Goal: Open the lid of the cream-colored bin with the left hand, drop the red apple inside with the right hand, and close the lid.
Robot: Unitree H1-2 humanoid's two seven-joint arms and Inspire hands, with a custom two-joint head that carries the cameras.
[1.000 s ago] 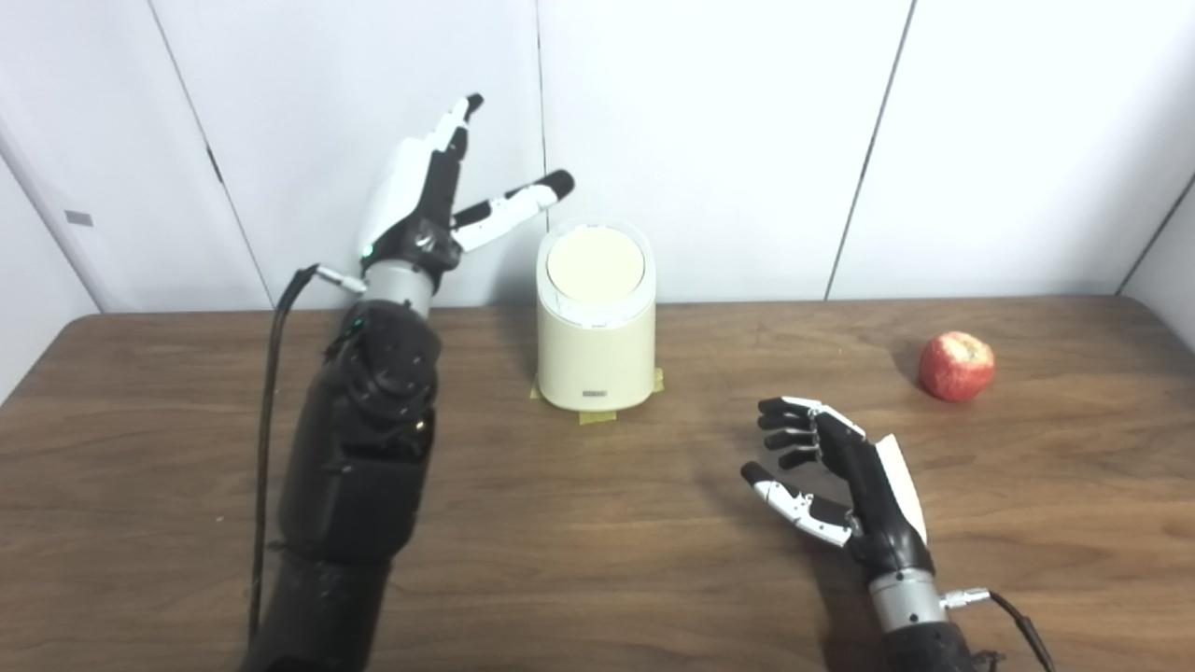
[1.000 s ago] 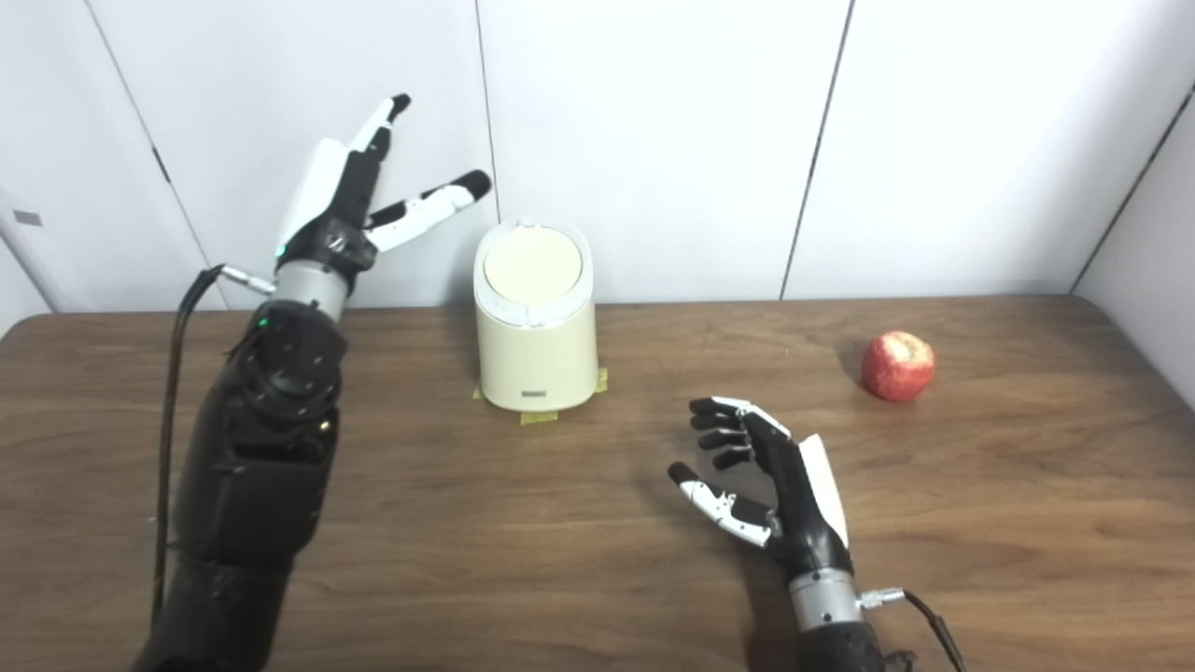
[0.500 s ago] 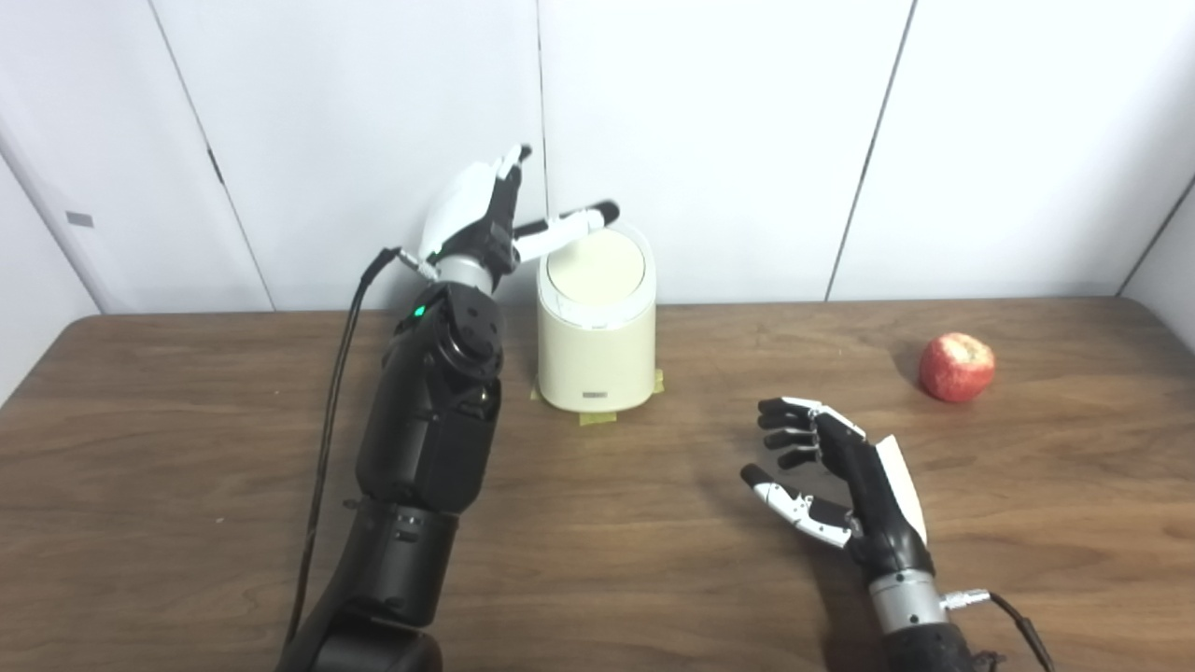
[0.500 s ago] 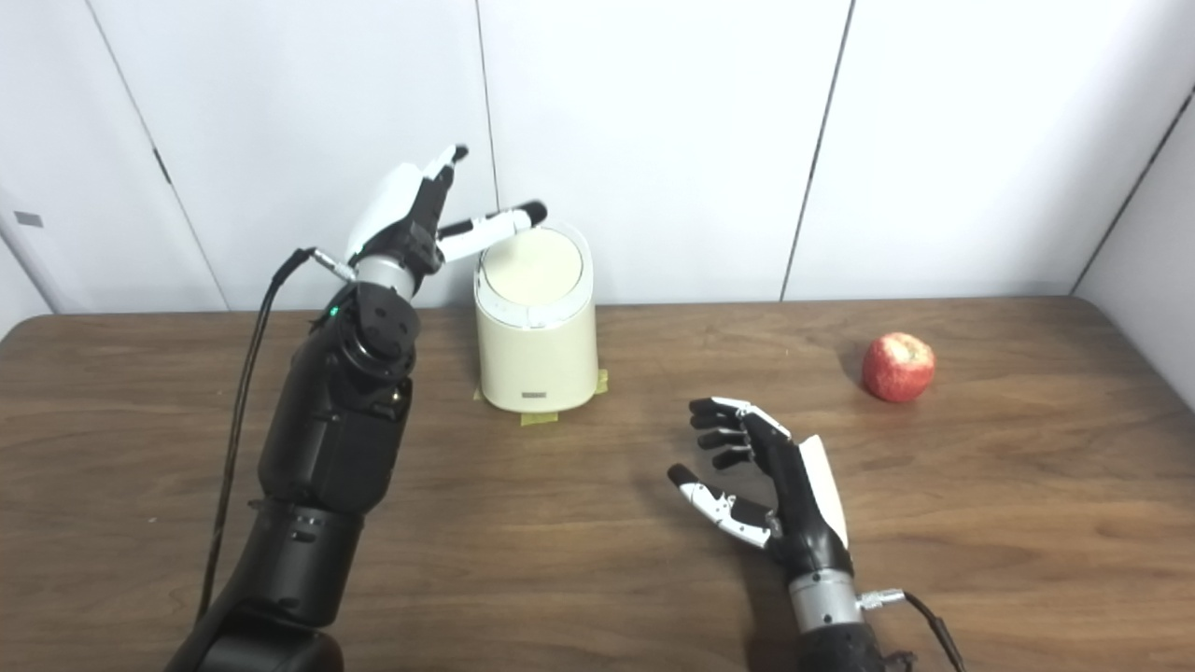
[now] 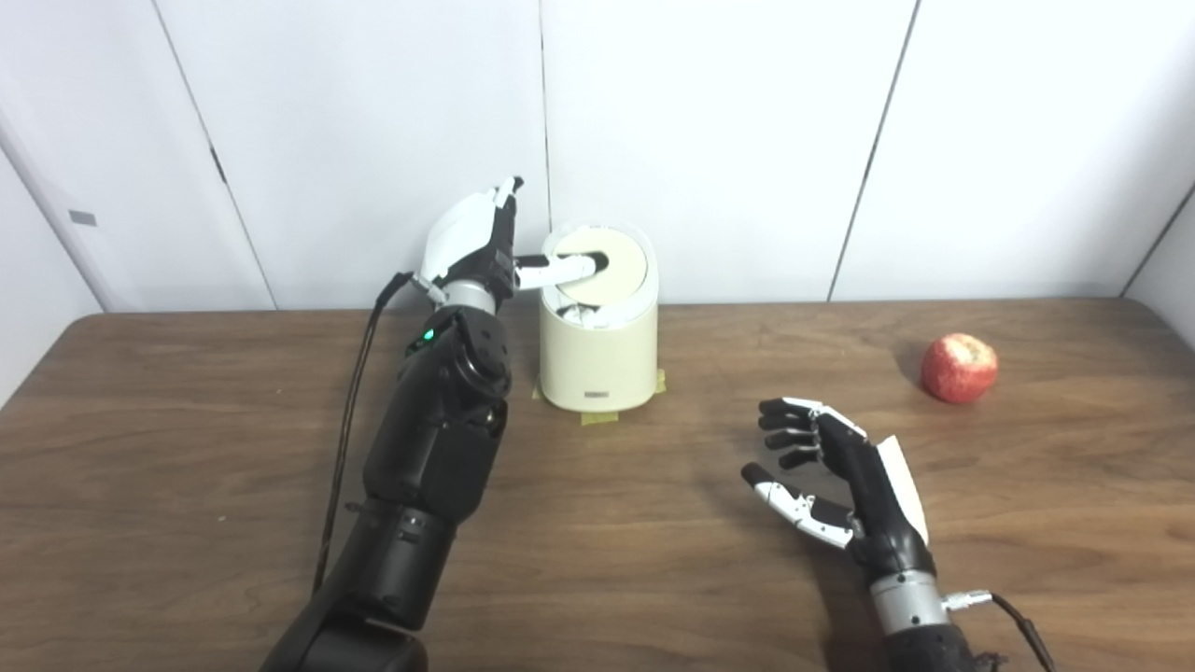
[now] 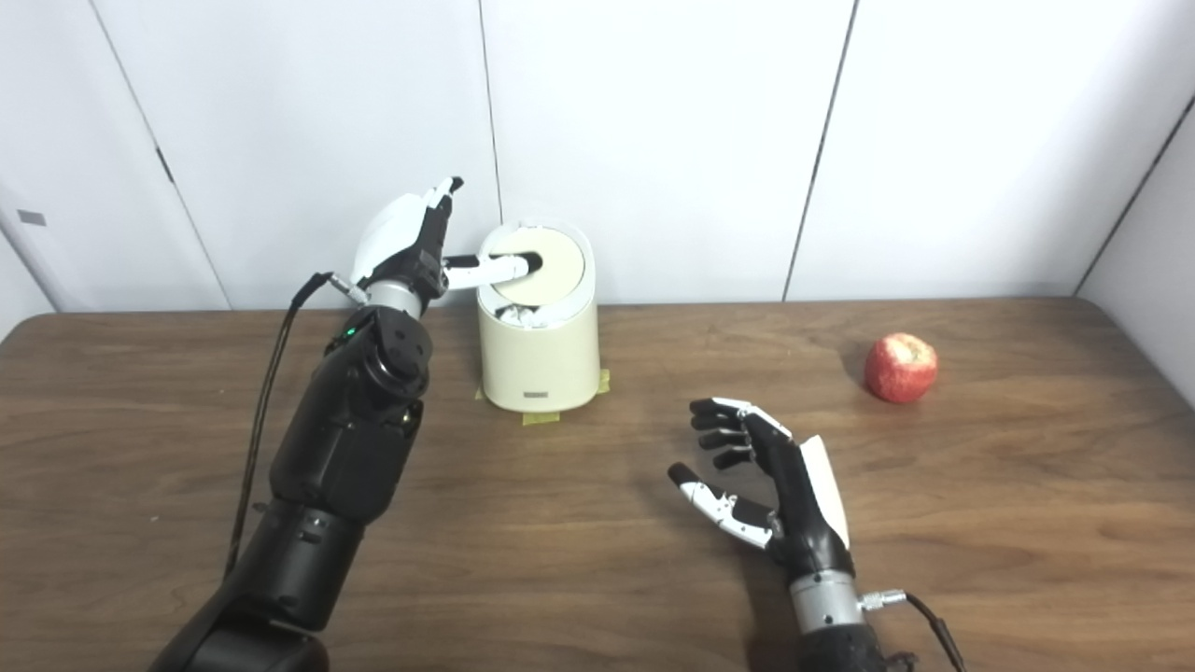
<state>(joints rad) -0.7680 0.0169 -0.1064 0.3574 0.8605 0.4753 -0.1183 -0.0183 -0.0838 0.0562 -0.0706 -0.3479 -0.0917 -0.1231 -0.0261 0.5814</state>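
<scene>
The left hand (image 5: 471, 241), fingers spread, presses its thumb on the bin's (image 5: 597, 359) tilted lid (image 5: 618, 269); right hand (image 5: 836, 471), fingers apart, sits at five o'clock; apple (image 5: 958, 368) at three.

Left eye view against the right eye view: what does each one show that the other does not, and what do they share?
Only the left eye view shows more of the left edge of the table and the wall beside it. Only the right eye view shows more of the table's right edge and the side wall there. Both show the left hand pressing on the tilted lid of the bin, the right hand open and holding nothing, and the apple lying apart at the far right.
</scene>
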